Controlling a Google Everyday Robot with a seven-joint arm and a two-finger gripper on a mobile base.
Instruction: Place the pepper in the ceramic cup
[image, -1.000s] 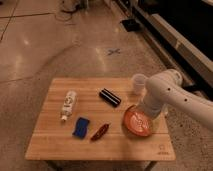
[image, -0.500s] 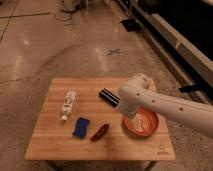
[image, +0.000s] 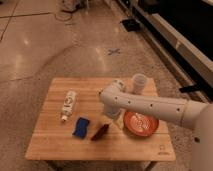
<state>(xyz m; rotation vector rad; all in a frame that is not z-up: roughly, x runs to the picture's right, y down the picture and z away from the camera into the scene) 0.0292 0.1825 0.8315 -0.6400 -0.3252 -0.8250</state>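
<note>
The gripper (image: 112, 121) hangs from the end of the white arm (image: 150, 105) over the middle of the wooden table (image: 55, 145), pointing downward with its fingers spread apart and nothing between them. Just below it and to the left, the pepper (image: 100, 131) lies flat on the tabletop, a small dark-red sliver angled up toward the gripper; whether the fingertips touch it cannot be told. Just left of the pepper, close beside it, sits a blue sponge (image: 80, 127). Right of the gripper stands a wide red-orange bowl (image: 140, 124), partly under the arm, which stretches in from the right edge of the view. Farther left, a white bottle (image: 68, 105) lies on its side, well apart from the pepper. The ceramic cup (image: 139, 82) stands upright near the table's far right corner, behind the arm and beyond the bowl, well apart from the pepper. On the shiny floor beyond the table is a blue cross mark (image: 114, 51).
</note>
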